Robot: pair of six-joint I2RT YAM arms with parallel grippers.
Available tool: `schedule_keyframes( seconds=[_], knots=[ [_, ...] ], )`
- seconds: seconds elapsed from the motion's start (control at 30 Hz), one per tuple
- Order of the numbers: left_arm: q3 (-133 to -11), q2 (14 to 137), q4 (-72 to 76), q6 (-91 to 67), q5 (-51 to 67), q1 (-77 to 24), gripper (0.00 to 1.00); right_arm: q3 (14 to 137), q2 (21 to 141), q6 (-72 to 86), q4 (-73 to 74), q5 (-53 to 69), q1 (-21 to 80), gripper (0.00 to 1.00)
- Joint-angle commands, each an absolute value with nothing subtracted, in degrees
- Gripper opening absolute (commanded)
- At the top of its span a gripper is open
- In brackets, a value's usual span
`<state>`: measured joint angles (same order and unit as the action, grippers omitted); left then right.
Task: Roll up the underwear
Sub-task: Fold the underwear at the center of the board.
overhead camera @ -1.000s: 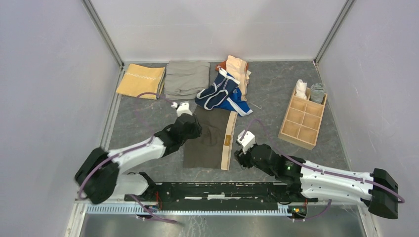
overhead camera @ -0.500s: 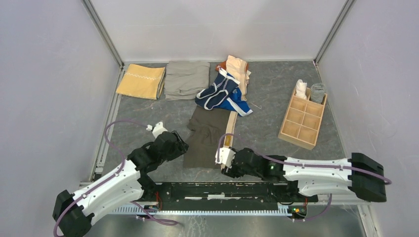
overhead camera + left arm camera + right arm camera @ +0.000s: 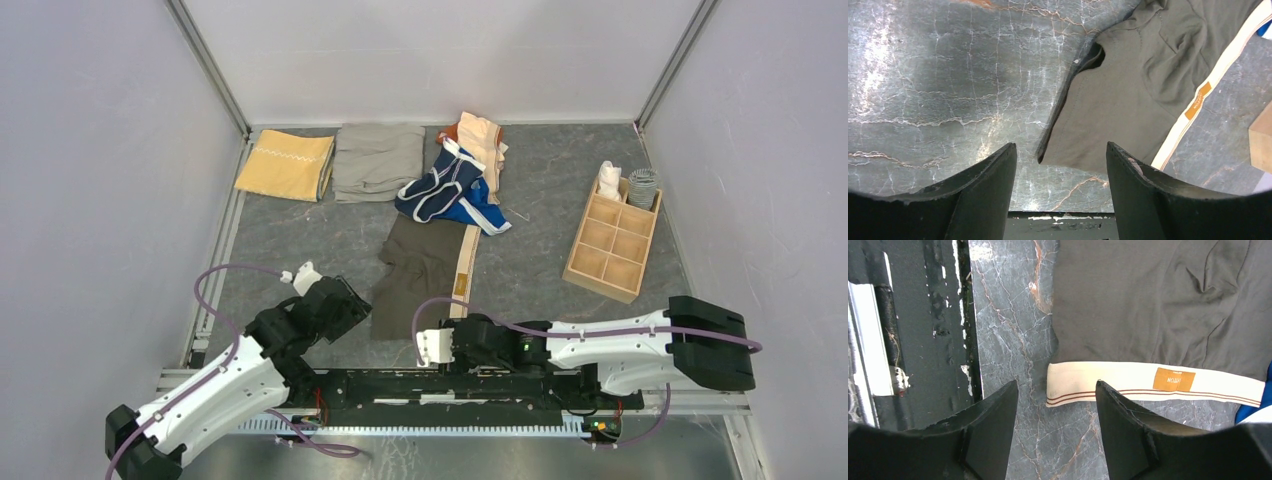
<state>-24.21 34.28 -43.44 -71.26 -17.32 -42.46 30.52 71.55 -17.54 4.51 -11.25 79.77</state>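
The dark grey-brown underwear [image 3: 415,280] lies spread flat near the table's front, its tan waistband [image 3: 462,275] along the right side. My left gripper [image 3: 345,305] hovers open just left of its near left corner; in the left wrist view that corner of the underwear [image 3: 1128,100] shows just past the left gripper [image 3: 1060,147], nothing between the fingers. My right gripper [image 3: 452,335] hangs open over the near end of the waistband [image 3: 1128,382], the right gripper [image 3: 1057,385] holding nothing. Navy underwear [image 3: 440,190], a bright blue piece [image 3: 478,212] and a peach piece [image 3: 482,140] are piled behind.
A folded mustard cloth [image 3: 285,165] and a folded grey-khaki cloth [image 3: 377,160] lie at the back left. A wooden divider box [image 3: 612,245] with two rolled items stands at the right. The black rail [image 3: 450,385] runs close on the near side of both grippers.
The left arm has drawn back from the underwear's far left corner to its near left corner. The right gripper has slid left to the waistband's near end. The underwear's far left edge is now rumpled.
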Motion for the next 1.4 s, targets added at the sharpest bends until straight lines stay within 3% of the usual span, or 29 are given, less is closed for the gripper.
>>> schedule_keyframes(
  seconds=[0.0, 0.33, 0.47, 1.03, 1.37],
  knots=[
    [-24.61, 36.29, -42.9, -73.07, -16.8, -42.36, 0.72, 30.78, 73.86, -21.35, 1.7, -12.04, 79.83, 0.63],
    [-24.89, 38.1, -41.46, -70.93, -16.52, -42.36, 0.73, 29.36, 77.53, -21.53, 2.13, -10.2, 75.36, 0.61],
    [-24.87, 39.08, -40.9, -70.36, -16.15, -42.36, 0.73, 29.19, 78.74, -21.54, 1.86, -9.59, 73.58, 0.55],
    [-24.71, 39.56, -39.54, -69.93, -13.38, -42.32, 0.73, 29.31, 80.18, -18.29, -2.36, -5.19, 73.12, 0.01],
    [-23.21, 39.56, -38.84, -70.72, -12.78, -42.36, 0.73, 29.72, 80.68, -12.05, -9.97, 1.22, 73.17, 0.0]
  ],
)
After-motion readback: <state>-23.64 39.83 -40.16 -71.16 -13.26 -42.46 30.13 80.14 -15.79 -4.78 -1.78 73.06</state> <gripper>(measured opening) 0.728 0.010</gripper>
